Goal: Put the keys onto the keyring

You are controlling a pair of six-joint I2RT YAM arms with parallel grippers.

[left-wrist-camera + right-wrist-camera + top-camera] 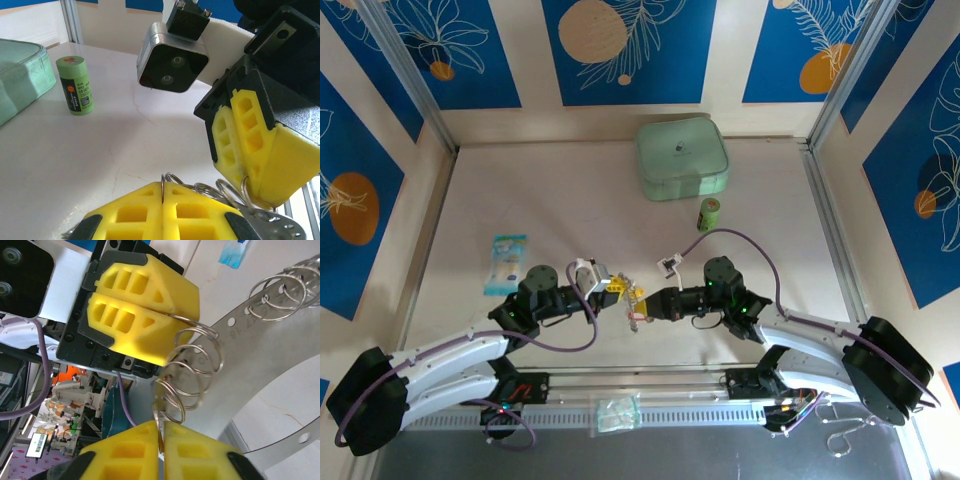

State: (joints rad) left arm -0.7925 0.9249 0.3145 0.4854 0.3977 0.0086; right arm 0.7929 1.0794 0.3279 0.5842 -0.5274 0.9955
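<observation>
1. Grip state. My left gripper (162, 190) is fully closed. Its yellow fingers (132, 215) meet edge to edge and pinch the wire of one small split loop (172, 178) carried on the keyring (280, 385). My right gripper (161, 434) is likewise closed, clamping the wire of a neighbouring small loop (167, 405) on the same keyring. Neither gripper has a key between its fingers.

2. Position of the keyring. The keyring is lifted clear of the table (560, 190) and held between my two grippers. Its flat perforated band curves away from the held loops. A row of further small loops (277, 292) hangs from holes along that band.

3. Position of the keys. In the top view, a yellow fleck (638, 293) and a reddish fleck (636, 319) sit right at the keyring, between my grippers. I take these to be the keys. They are too small to confirm, and I cannot tell whether either one is threaded on or merely hanging beside the band.

4. Other items. The pale green case (682, 158) and the green cylinder (708, 214) stand well beyond the keyring. The blue packet (507, 263) lies to the keyring's left.

5. Progress. Judged from this arrangement, the keyring is secured at two points and the work is at the loop-handling stage. No key is visibly seated on a loop. What remains, in my judgement, is to part one loop's coils, feed each key head on, and verify both hang free.
</observation>
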